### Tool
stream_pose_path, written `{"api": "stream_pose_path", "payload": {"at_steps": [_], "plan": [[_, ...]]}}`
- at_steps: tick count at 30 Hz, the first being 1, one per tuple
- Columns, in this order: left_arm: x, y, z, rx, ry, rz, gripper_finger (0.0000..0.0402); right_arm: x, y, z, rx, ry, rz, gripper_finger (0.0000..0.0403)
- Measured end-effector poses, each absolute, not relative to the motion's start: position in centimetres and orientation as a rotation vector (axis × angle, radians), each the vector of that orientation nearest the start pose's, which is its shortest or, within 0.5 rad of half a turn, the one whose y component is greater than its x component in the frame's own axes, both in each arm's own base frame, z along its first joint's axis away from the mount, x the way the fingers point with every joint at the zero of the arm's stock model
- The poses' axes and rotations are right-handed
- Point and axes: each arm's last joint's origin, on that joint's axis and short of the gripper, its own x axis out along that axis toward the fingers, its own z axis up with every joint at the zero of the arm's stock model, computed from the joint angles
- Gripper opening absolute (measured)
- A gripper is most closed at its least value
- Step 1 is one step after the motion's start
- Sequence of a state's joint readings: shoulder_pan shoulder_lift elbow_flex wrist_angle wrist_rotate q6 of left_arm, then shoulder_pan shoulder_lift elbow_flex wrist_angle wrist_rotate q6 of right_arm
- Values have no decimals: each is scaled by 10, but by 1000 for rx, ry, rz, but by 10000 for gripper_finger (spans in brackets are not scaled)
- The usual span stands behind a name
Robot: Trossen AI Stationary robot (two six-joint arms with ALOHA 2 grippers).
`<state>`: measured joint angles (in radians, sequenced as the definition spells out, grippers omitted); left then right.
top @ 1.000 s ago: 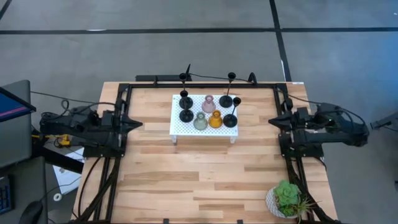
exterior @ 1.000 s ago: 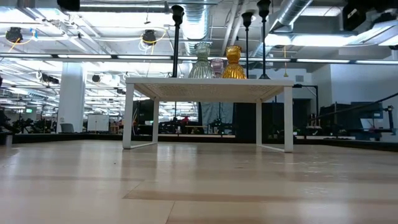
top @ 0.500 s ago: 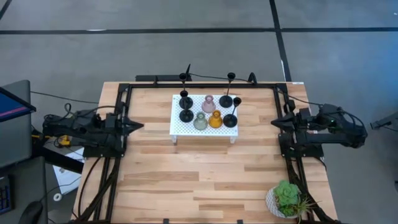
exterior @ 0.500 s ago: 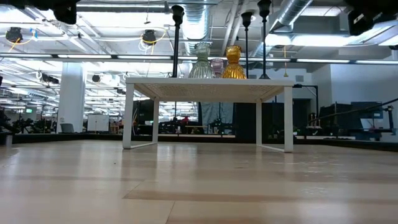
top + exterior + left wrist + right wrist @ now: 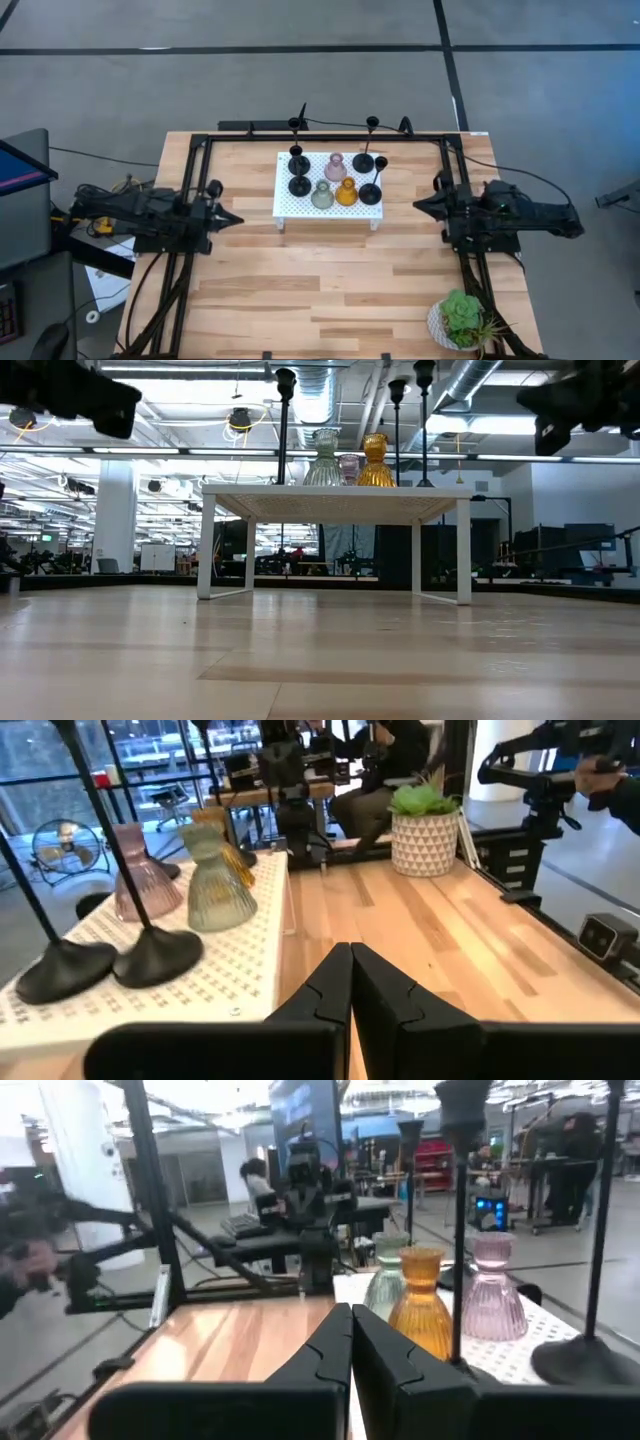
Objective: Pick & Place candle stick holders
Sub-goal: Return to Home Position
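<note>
- From above, we see the white platform point(image 5: 300, 208) near the far side of the wooden table point(image 5: 300, 290). All seven candle stick holders point(image 5: 363, 162) stand on it. The four black ones point(image 5: 299, 185) are at the left and right sides. The pink one point(image 5: 336, 167), the green one point(image 5: 322, 196) and the amber one point(image 5: 346, 192) are in the middle.
- The left gripper point(image 5: 232, 219) is off to the platform's left, and the right gripper point(image 5: 420, 205) is off to its right. Both point at the platform and are apart from it. A potted plant point(image 5: 462, 320) sits at the near right corner.
- From table height, we see the three glass holders side by side on top of the platform. Thin black stems go up beside them. The arms show dark in the top corners.
- From the left wrist, we see the left gripper's two fingers point(image 5: 320, 1000) pressed together — nothing is between them. The platform and its holders are ahead, to one side.
- From the right wrist, that gripper's fingers point(image 5: 385, 1365) are pressed together too, holding nothing.
</note>
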<state>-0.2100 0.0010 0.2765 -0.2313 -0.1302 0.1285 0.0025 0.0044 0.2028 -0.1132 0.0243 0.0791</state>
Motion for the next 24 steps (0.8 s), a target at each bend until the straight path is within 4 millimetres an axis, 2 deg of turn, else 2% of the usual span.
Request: {"api": "stream_pose_path", "payload": {"at_steps": [3, 12, 19, 24], "plan": [[78, -13, 218, 117, -46, -83, 7, 84, -1, 216, 74, -132, -19, 0], [91, -16, 187, 115, -65, -77, 7, 90, 1, 194, 73, -52, 0, 0], [95, -17, 171, 107, -53, -81, 7, 96, 2, 171, 76, 11, 9, 0], [96, -17, 169, 107, -47, -84, 7, 97, 3, 168, 71, -2, 18, 0]]}}
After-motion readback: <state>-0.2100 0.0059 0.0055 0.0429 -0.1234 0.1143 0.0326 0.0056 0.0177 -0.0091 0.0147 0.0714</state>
